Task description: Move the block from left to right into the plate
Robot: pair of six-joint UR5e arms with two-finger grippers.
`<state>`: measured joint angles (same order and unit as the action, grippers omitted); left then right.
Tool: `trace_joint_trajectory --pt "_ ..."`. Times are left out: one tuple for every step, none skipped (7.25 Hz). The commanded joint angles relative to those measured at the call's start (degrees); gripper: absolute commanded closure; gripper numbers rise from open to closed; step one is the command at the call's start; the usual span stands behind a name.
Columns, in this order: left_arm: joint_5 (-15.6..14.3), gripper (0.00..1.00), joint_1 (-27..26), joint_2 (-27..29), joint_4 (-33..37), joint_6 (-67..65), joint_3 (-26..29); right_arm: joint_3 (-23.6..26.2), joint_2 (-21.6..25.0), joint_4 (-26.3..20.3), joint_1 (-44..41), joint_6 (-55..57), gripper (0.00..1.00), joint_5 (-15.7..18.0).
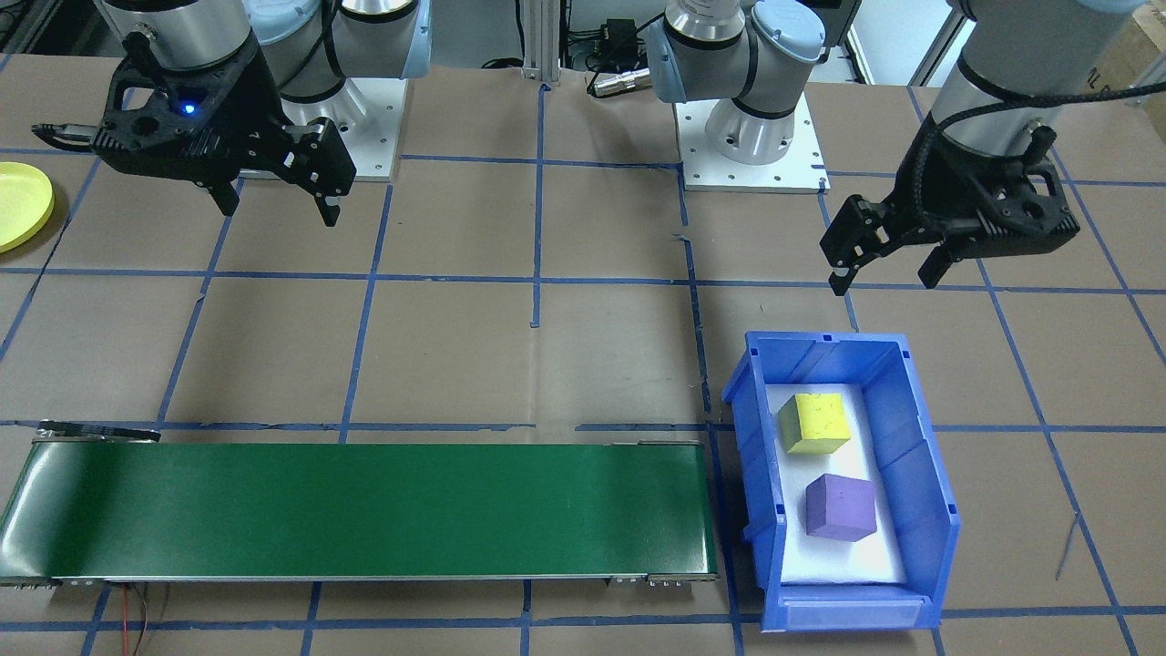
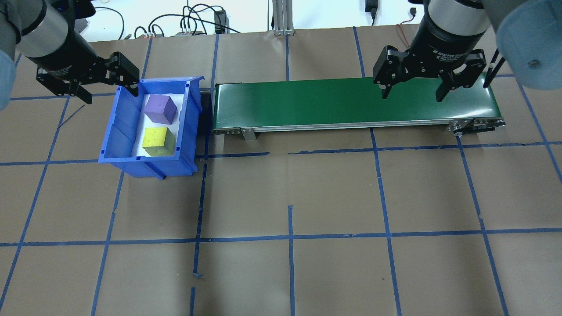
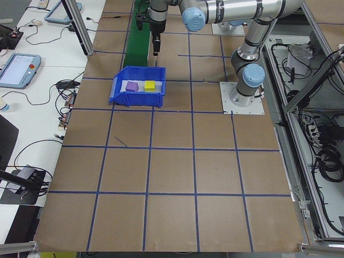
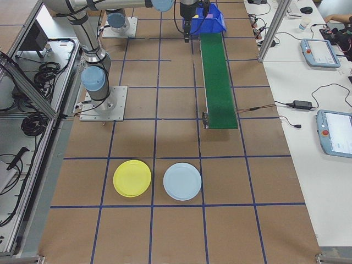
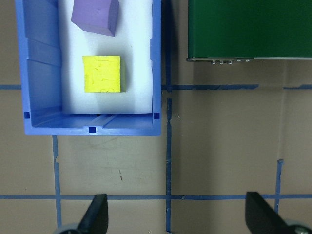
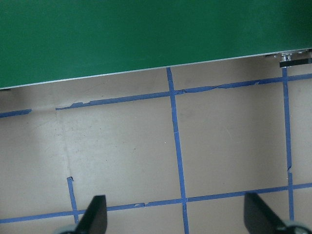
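Note:
Two blocks lie in a blue bin: a yellow block and a purple block. They also show from the left wrist as the yellow block and purple block. My left gripper hangs open and empty above the table just behind the bin, on the robot's side. The yellow plate lies flat at the far right end of the table, its edge just in frame. My right gripper is open and empty, high over the table behind the belt.
A green conveyor belt runs from beside the bin toward the plate side. A pale blue plate lies next to the yellow one. Blue tape lines grid the brown tabletop. Both arm bases stand at the back.

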<state>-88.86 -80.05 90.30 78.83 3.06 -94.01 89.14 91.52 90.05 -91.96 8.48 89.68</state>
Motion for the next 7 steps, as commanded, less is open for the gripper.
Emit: trace_joint_trajectory --pt "0.0 0.0 0.07 3.12 -0.7 -0.41 -0.21 -0.02 -0.03 0.04 0.03 0.04 0.0 -0.03" --pt "-0.08 0.0 0.15 5.91 -1.39 -0.33 -0.13 0.07 -0.03 0.04 0.03 0.04 0.0 -0.03" --pt "-0.08 0.0 0.15 9.16 -4.97 -0.07 -0.21 0.07 -0.03 0.04 -0.06 0.04 0.0 -0.03" --pt "-0.17 0.0 0.15 10.5 -5.79 0.54 -0.21 0.16 0.06 -0.05 -0.06 0.04 0.0 0.06" --pt "-0.34 0.0 0.15 11.38 -5.8 1.16 -0.39 0.16 0.06 -0.05 -0.15 0.04 0.0 -0.03" --pt "-0.61 0.0 0.15 13.22 -6.32 1.16 -0.48 0.16 0.06 -0.05 -0.15 0.13 0.0 -0.03" --pt "-0.7 0.0 0.15 15.06 -9.46 1.6 -0.91 0.25 0.06 -0.05 -0.15 0.04 0.0 -0.03"
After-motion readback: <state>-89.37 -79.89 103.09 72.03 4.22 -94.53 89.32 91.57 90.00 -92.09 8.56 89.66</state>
